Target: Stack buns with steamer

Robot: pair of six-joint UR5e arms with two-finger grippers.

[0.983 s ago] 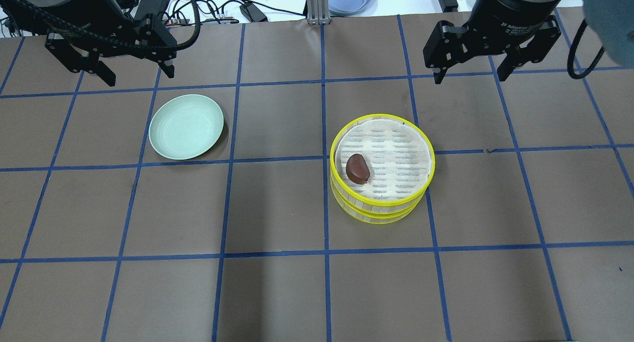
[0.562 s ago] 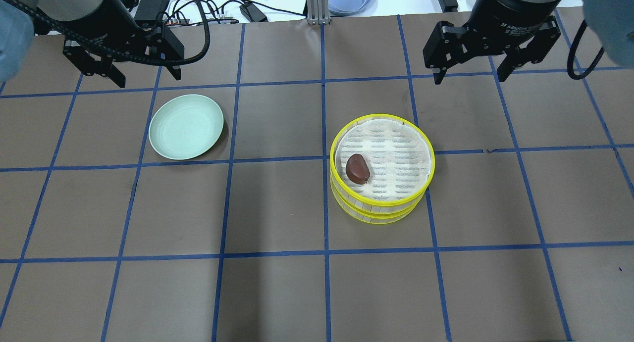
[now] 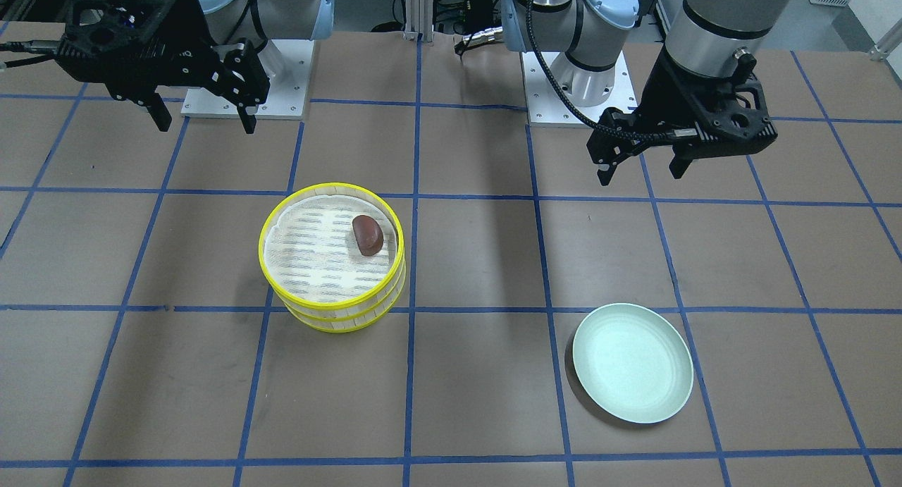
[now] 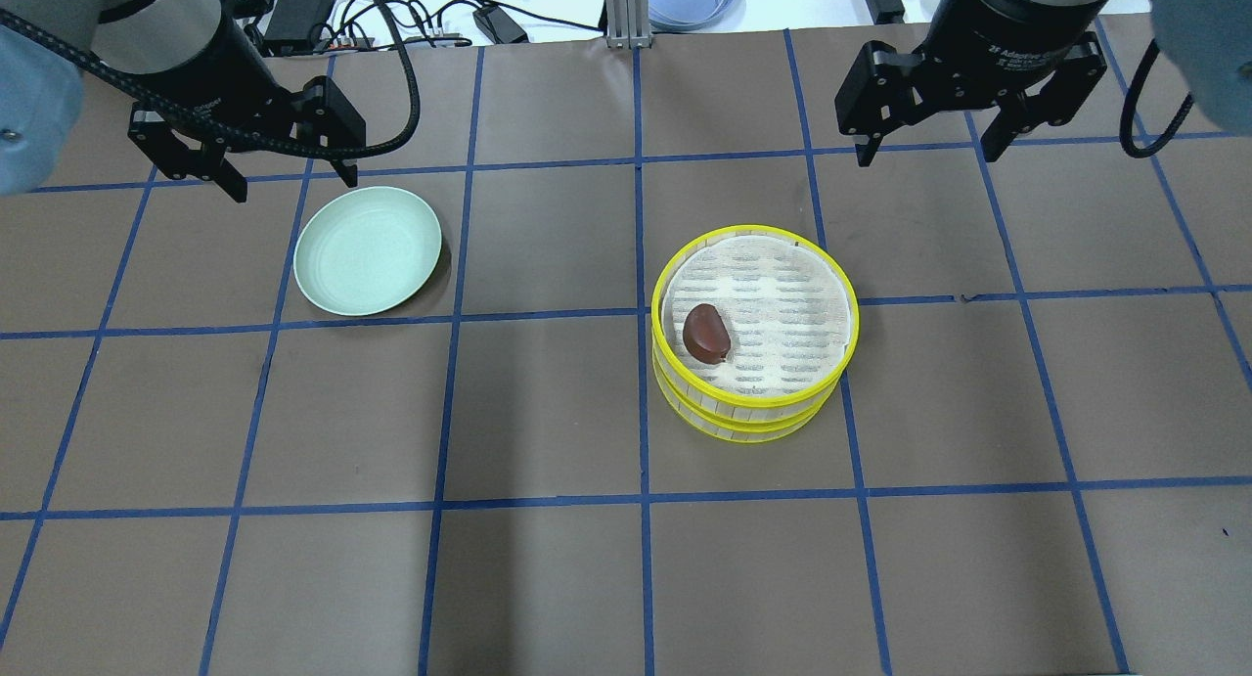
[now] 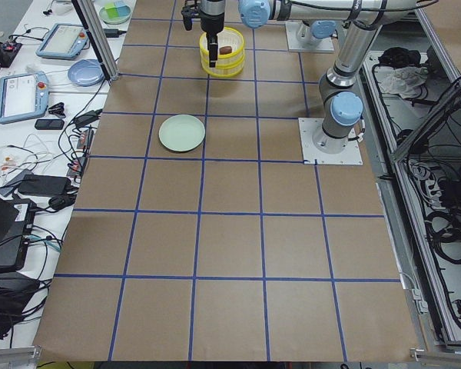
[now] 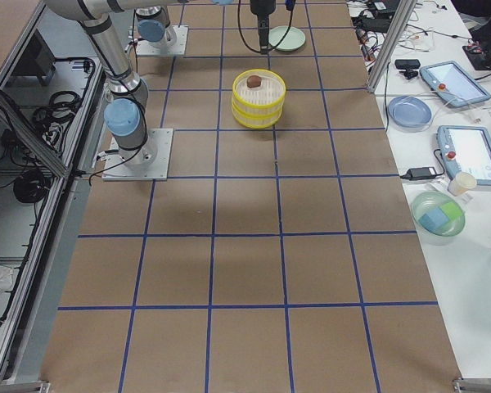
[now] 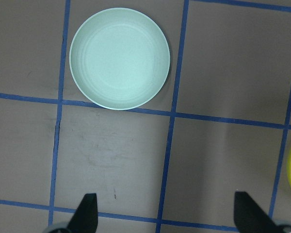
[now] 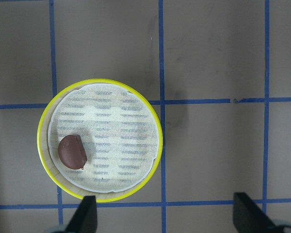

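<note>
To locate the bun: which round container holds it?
The yellow-rimmed steamer: the brown bun lies in its top tier; the green plate holds nothing.

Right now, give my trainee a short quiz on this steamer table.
1. True or false: the reddish-brown bun lies in the top tier of the yellow-rimmed steamer.
2. What does the green plate hold? A a bun, B nothing, C a lid.
3. Fill in: the left gripper and right gripper both hover with jaws ____.
Key: 1 true; 2 B; 3 open.
</note>
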